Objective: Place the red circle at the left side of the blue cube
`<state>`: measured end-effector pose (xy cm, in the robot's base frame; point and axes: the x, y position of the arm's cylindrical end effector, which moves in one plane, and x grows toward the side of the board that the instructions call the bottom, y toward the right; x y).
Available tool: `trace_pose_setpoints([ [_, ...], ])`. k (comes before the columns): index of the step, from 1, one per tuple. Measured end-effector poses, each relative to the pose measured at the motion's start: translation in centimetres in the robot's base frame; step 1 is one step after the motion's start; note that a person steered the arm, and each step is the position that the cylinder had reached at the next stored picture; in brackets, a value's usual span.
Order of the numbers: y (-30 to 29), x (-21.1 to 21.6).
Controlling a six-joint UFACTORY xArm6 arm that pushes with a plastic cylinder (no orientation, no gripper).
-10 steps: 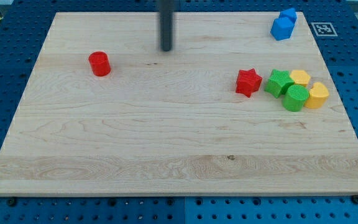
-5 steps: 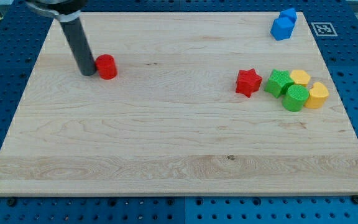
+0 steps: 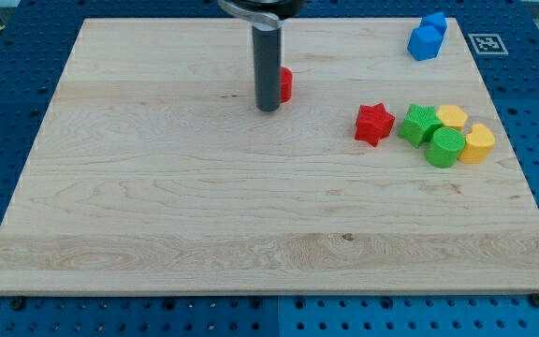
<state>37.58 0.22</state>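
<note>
The red circle is a small red cylinder on the wooden board, a little above the middle, partly hidden behind my rod. My tip rests against its left side, touching it. The blue cube sits at the board's top right corner, with a second blue block just above it. The red circle is far to the left of the blue cube and lower in the view.
A red star lies right of the middle. Beside it is a cluster of a green block, a green cylinder, a yellow block and another yellow block.
My tip came round to the red circle's left side and pushed it to the right, from the board's left part to near the upper middle. The other blocks have not moved.
</note>
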Motion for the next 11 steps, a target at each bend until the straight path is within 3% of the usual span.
trace_pose_setpoints([
  [3,0.6,-4.3],
  [6,-2.4,-6.7],
  [11,5.8,-9.8],
])
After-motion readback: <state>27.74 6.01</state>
